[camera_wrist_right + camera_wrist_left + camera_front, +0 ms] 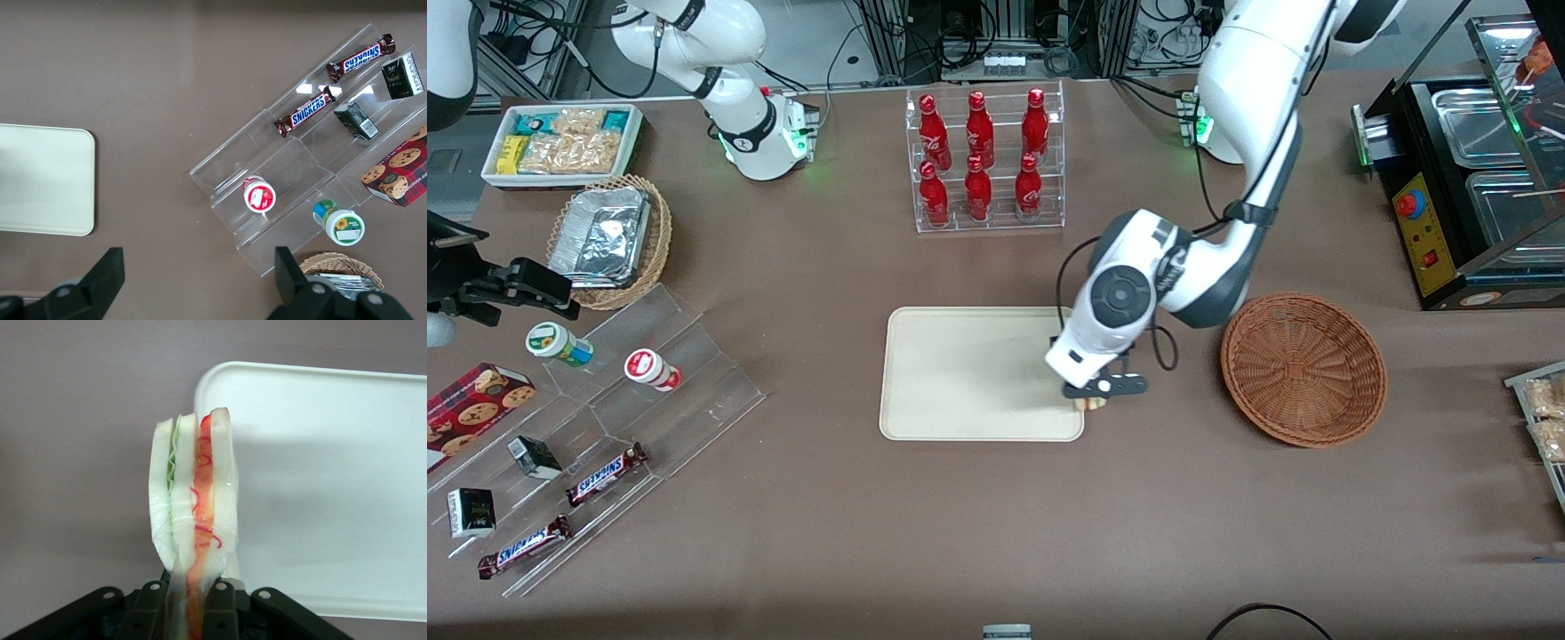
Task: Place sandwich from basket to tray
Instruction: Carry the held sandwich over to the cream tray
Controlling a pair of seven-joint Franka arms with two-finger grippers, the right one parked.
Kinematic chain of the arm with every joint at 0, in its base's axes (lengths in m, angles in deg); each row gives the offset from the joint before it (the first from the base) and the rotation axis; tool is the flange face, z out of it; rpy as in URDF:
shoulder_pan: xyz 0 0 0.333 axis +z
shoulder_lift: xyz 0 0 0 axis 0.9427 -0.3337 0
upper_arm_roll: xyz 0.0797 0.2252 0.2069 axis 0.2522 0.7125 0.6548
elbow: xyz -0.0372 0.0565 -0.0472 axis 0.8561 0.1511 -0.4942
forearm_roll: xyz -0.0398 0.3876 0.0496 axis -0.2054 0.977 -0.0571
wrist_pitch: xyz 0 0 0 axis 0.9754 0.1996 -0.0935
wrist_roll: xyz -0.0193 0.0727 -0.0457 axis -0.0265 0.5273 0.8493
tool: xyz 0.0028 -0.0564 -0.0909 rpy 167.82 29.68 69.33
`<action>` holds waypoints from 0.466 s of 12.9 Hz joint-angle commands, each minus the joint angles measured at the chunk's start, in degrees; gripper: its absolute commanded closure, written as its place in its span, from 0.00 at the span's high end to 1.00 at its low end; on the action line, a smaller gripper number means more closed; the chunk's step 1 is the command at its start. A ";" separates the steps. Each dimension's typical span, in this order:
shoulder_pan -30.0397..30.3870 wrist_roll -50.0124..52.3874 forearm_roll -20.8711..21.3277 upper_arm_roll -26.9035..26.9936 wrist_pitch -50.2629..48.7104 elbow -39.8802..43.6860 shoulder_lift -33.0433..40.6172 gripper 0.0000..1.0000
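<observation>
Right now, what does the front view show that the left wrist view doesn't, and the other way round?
Only the front view shows the empty brown basket, toward the working arm's end of the table beside the tray, and the rack of red bottles. Only the left wrist view shows the sandwich's layers, green and red filling between white bread, and the fingers shut on it. Both show the gripper holding the sandwich at the edge of the cream tray.

Your front view looks steeply down over the whole desk (pixel 996 533). Your left wrist camera sits close above the gripper (pixel 193 603), facing the tray (pixel 960 373); all three views share it.
</observation>
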State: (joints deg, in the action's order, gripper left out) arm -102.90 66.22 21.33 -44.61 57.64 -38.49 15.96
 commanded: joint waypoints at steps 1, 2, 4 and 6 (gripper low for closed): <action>-3.89 -0.99 -0.55 0.79 5.22 1.47 -2.97 0.17; -4.60 -1.08 -0.20 0.87 6.46 1.30 -3.59 0.17; -4.87 -1.25 -0.03 0.87 6.65 1.29 -4.21 0.18; -5.75 -3.96 0.15 0.87 6.74 1.38 -5.52 0.23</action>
State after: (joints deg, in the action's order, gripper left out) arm -107.46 65.01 21.39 -44.63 64.42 -38.48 11.70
